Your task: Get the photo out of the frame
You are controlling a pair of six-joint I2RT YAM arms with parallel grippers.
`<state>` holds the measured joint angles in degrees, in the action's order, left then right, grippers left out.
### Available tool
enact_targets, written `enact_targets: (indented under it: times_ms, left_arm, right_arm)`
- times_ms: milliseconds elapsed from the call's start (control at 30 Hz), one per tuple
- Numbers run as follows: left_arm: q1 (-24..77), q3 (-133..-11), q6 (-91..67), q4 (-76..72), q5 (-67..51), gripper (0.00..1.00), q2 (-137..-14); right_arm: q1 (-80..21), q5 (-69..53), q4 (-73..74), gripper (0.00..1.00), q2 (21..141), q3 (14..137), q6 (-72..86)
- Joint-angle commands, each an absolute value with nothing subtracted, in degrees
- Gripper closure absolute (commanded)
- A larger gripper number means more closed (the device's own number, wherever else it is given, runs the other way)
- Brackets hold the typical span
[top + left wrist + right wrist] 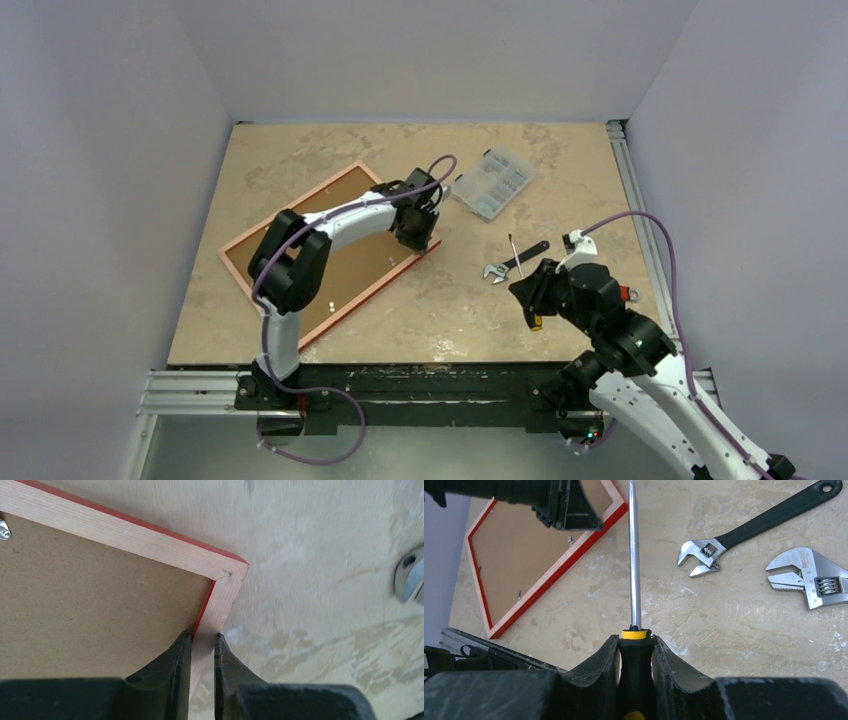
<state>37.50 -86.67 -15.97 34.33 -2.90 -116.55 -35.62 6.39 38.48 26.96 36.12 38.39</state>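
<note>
The frame (pixel 286 210) lies face down on the table's left half, its pale wooden back up and its edges red. Inside it sits the photo (pixel 365 265), showing only its brown board back. My left gripper (pixel 415 240) is at the frame's right corner. In the left wrist view its fingertips (pixel 202 636) straddle the wooden rail (pixel 150 537) just below the corner, one on the inner edge by the board (pixel 90 600) and one on the outer edge, shut on it. My right gripper (pixel 636 639) hovers to the right, shut on a black-and-yellow screwdriver (pixel 634 555) whose shaft points toward the rear of the table.
Two adjustable wrenches (pixel 744 530) (pixel 811 577) lie on the table, one beneath the screwdriver's shaft and one to its right. A clear plastic parts box (pixel 492 183) sits behind the frame's right corner. A small metal clip (pixel 4 530) shows on the board's edge. Walls close in on three sides.
</note>
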Motion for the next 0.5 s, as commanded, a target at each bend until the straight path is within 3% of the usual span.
enact_targets:
  times_ms: [0, 167, 300, 400, 467]
  left_arm:
    - [37.55, -77.19, -21.66, 39.41, -4.14, 0.94, -108.15]
    - [38.03, -63.96, -23.62, 34.00, -7.54, 0.94, -98.48]
    - [40.24, -60.67, -23.48, 33.34, -6.71, 0.93, -95.09]
    - [41.26, -59.84, -24.44, 32.63, -6.65, 0.84, -92.95]
    - [41.55, -57.86, -26.32, 29.82, -8.21, 0.71, -89.86]
  right_arm:
    - [-35.63, 5.49, 34.28, 1.00, 27.48, 35.15, 38.73]
    - [-35.62, 4.14, 34.14, 1.00, 30.82, 35.03, 37.78]
    - [-35.68, 4.19, 32.19, 1.00, 32.96, 34.39, 37.19]
    - [-35.67, 2.30, 30.59, 1.00, 35.38, 34.45, 37.00]
    - [-35.67, 1.44, 29.73, 1.00, 36.58, 34.25, 36.85]
